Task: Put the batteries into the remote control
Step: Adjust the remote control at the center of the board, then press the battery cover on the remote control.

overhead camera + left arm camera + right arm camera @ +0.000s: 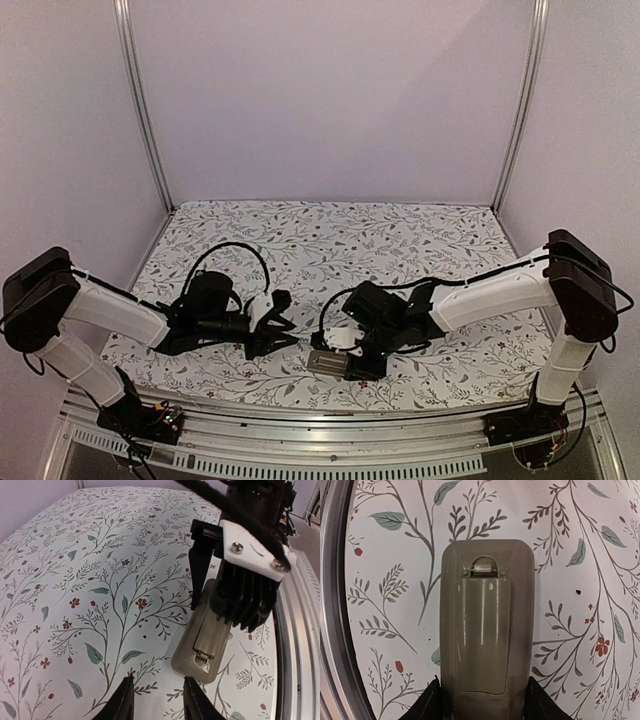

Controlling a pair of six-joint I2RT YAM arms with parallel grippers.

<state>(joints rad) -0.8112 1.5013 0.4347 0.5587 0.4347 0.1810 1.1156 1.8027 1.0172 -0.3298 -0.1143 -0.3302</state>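
Observation:
The remote control is a grey-brown slab lying back-up on the floral tablecloth, near the table's front edge. Its battery cover is on, with the latch at the far end. My right gripper is shut on the remote's near end, one finger pressed against each long side. My left gripper is open with only tablecloth between its fingers. It stands just short of the remote's latch end and does not touch it. In the top view the left gripper lies to the left of the remote. The batteries are out of view.
The metal rail of the table's front edge runs right beside the remote. The floral cloth stretches back to the white walls and two upright metal posts.

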